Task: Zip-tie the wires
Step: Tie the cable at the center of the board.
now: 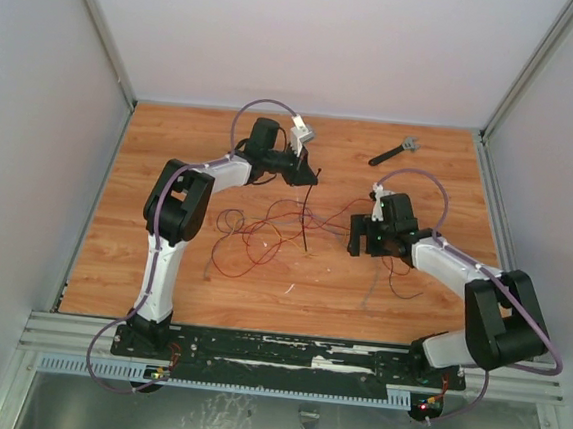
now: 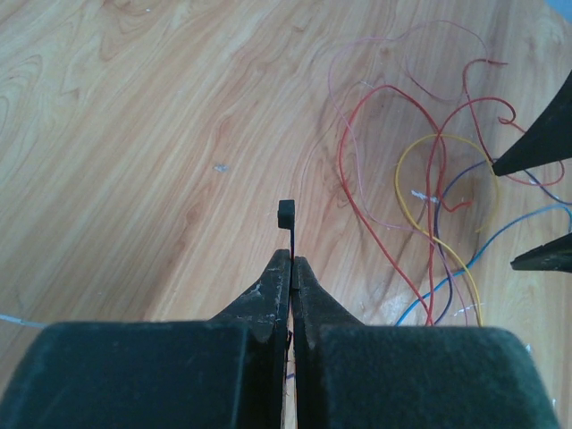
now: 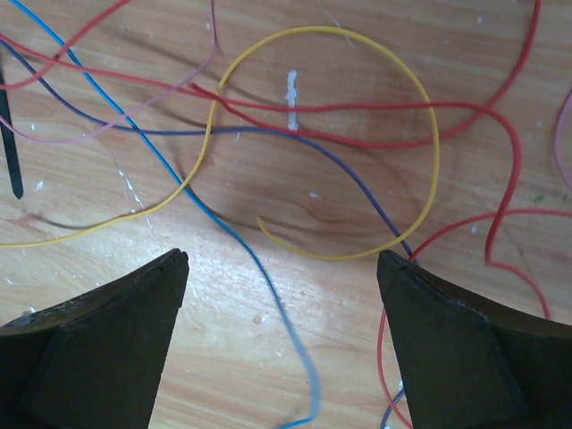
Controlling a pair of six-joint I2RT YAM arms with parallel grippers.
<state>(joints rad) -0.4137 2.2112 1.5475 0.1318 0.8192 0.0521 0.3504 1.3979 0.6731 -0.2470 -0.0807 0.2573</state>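
Currently my left gripper (image 2: 291, 259) pinches the thin black plastic zip tie (image 2: 286, 214) beside the tangle of thin, mostly red wires (image 3: 435, 152); my right gripper (image 3: 281, 264) is spread over it. Risk: strands unbunched, so the tie catches only some.

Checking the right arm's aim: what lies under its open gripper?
Under the right gripper the wires cross the table: a yellow loop with blue, purple and red strands. Whatever runs beneath its two fingers is covered.
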